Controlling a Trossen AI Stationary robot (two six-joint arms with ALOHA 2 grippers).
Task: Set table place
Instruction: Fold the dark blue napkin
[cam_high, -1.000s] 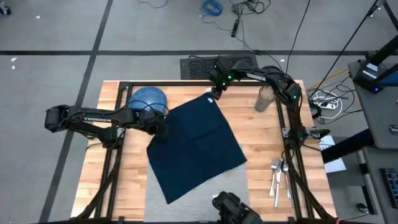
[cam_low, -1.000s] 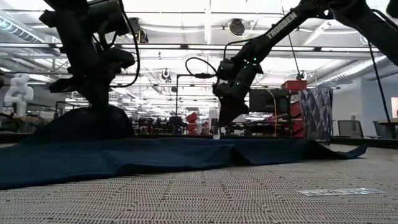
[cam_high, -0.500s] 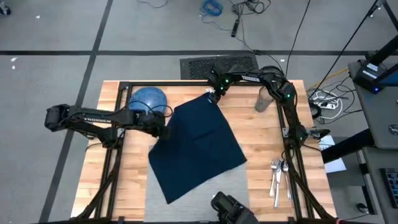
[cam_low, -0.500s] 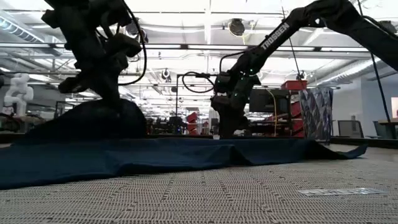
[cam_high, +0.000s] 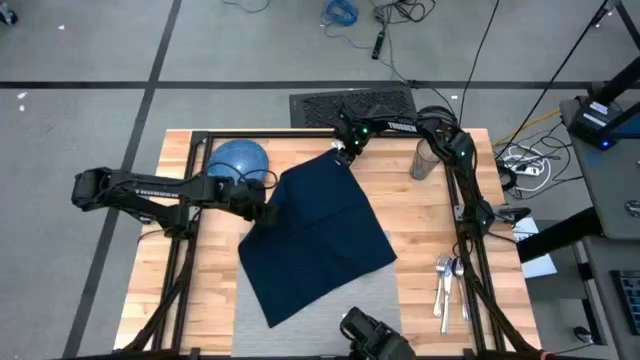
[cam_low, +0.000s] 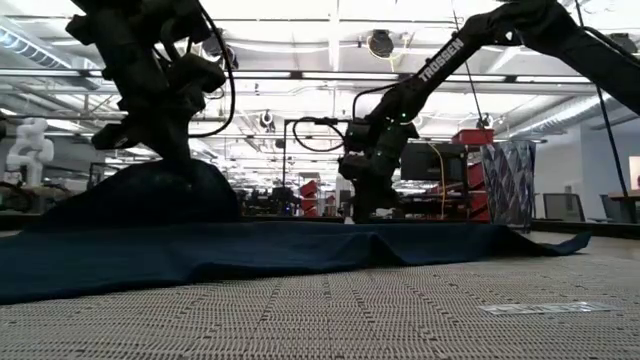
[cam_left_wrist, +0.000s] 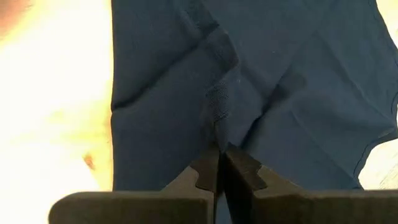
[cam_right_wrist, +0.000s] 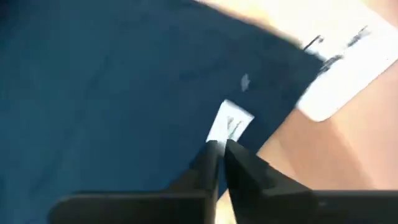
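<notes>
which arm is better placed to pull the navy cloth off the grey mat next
Probably both together: the left gripper is shut on the navy cloth at its left corner, and the right gripper is shut on its far corner. For one arm alone, neither stands out; the grey mat lies nearer the front.

Count on counter (cam_high: 210, 300): one dark navy cloth (cam_high: 318, 235), one grey placemat (cam_high: 365, 292) partly under it, one blue dish (cam_high: 238, 158), one clear glass (cam_high: 424, 160), one cluster of cutlery (cam_high: 447, 282), pieces not separable. Two arms, one gripper each: left gripper (cam_high: 262, 205), right gripper (cam_high: 343, 150).
</notes>
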